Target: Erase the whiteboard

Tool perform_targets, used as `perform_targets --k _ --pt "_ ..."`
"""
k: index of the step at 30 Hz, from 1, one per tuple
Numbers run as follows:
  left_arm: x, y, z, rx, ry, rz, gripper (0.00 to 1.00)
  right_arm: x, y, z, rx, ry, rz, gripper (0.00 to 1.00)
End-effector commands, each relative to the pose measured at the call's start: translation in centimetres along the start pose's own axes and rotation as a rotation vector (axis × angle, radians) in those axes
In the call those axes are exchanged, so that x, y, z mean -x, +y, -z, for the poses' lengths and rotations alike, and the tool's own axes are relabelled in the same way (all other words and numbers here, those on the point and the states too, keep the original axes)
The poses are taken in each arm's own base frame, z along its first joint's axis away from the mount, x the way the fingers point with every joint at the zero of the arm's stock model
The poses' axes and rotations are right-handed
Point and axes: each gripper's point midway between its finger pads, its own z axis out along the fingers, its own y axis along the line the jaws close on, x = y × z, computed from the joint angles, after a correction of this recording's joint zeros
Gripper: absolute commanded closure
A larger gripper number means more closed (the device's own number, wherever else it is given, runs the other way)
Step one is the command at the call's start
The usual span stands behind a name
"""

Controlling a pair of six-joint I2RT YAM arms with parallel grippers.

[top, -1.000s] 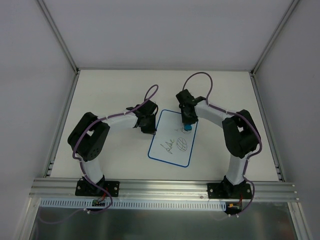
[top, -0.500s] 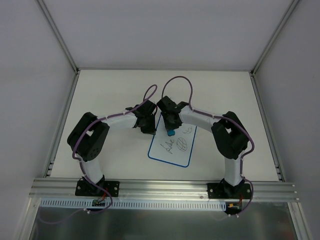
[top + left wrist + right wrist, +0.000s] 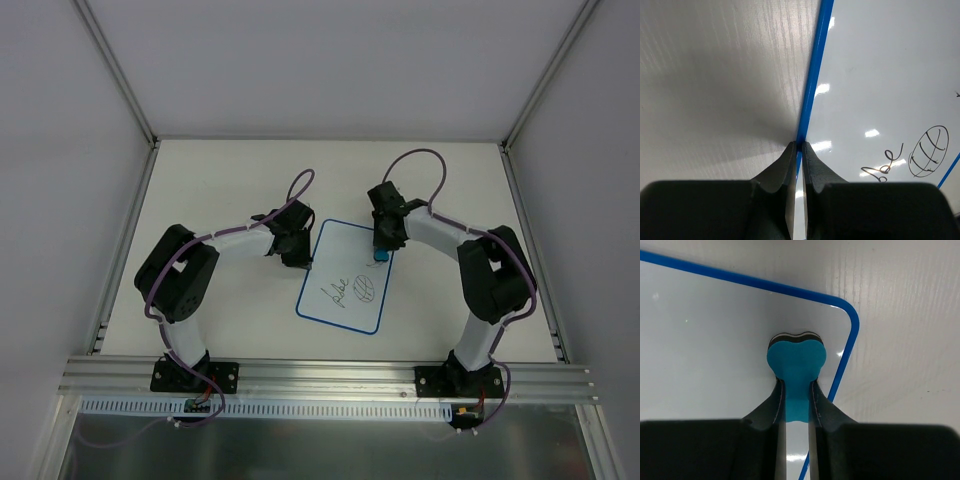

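The whiteboard [image 3: 338, 243] lies flat on the table between the arms, with a black scribble and a hatched circle [image 3: 364, 291] on its near half. My left gripper [image 3: 303, 262] is shut on the board's left blue border [image 3: 812, 75], its tips pinching the edge [image 3: 800, 145]. The scribble [image 3: 885, 167] and hatched circle [image 3: 929, 151] show at the right of the left wrist view. My right gripper [image 3: 381, 252] is shut on the blue eraser [image 3: 796, 360] and presses it onto the board [image 3: 700, 340] close to its rounded far right corner [image 3: 852, 320].
The pale table [image 3: 220, 190] is fenced by metal frame rails [image 3: 130, 240] at left and right and a rail [image 3: 330, 375] along the front. Purple cables loop above both wrists [image 3: 420, 158].
My right gripper swept the eraser left across the board's upper part, then back right to the far right corner. The small marks there still show in part. The left gripper stayed put.
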Motion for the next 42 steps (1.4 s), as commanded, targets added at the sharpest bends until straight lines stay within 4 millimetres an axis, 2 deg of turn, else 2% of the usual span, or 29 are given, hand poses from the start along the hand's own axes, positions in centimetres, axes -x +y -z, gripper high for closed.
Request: perform_targets --k 1,4,7,14,17,20,29,32,38,41,42 --pt "-5.6 5.0 -1.5 0.171 0.186 0.012 1.0 -4.2 -3.2 -0.8 -0.126 0.13 0.04 1.0" --pt "-5.6 5.0 -1.4 0.171 0.183 0.013 1.0 -4.6 -3.2 -0.5 -0.125 0.143 0.02 1.0" --pt "-5.5 5.0 -1.5 0.17 0.182 0.018 1.0 -5.8 -2.0 -0.2 -0.078 0.168 0.013 1.0" --pt "-5.1 4.5 -1.4 0.156 0.177 0.028 1.0 -9.3 4.1 1.7 0.031 0.189 0.082 1.0" --pt "-5.1 4.6 -1.3 0.158 0.174 0.029 1.0 -10.4 5.4 2.2 0.051 0.199 0.097 1.0" --pt "-5.2 4.6 -1.3 0.157 0.172 0.032 1.0 -10.1 4.5 2.0 0.002 0.178 0.081 1.0" --pt "-5.1 4.6 -1.2 0.157 0.17 0.035 1.0 -6.6 -1.8 0.9 -0.149 0.116 -0.094 1.0" --pt "-5.1 4.5 -1.2 0.152 0.172 0.035 1.0 -6.0 -3.1 0.9 -0.176 0.099 -0.161 1.0" --pt "-5.1 4.5 -1.2 0.153 0.17 0.035 1.0 -4.7 -4.8 0.9 -0.194 0.085 -0.246 1.0" --pt "-5.0 4.4 -1.1 0.15 0.168 0.036 1.0 -4.9 -4.9 0.7 -0.189 0.101 -0.243 1.0" --pt "-5.0 4.4 -1.1 0.149 0.17 0.037 1.0 -5.6 -4.7 0.6 -0.174 0.125 -0.225 1.0"
